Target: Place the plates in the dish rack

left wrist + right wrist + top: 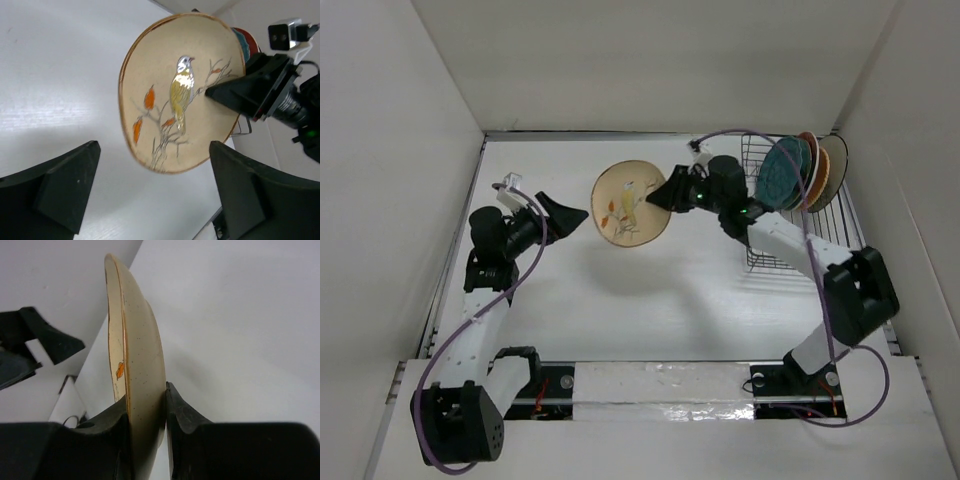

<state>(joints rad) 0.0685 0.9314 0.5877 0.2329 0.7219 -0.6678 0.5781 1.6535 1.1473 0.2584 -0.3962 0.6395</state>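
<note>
My right gripper [672,190] is shut on the right rim of the tan plate with a bird and orange leaves [631,204] and holds it on edge above the table, left of the dish rack [830,228]. In the right wrist view the plate [142,355] is edge-on, clamped between the jaws of the right gripper [147,410]. My left gripper [565,215] is open and empty just left of the plate; in its wrist view the plate's face [182,90] lies beyond the open left gripper [155,200]. A teal blue plate [780,175], an orange plate [821,178] and others stand in the rack.
The black wire rack stands at the back right against the right wall. White walls close in the table on the left, back and right. The right arm's links [800,250] reach across the rack's front. A red plate's edge [248,41] shows behind the tan plate.
</note>
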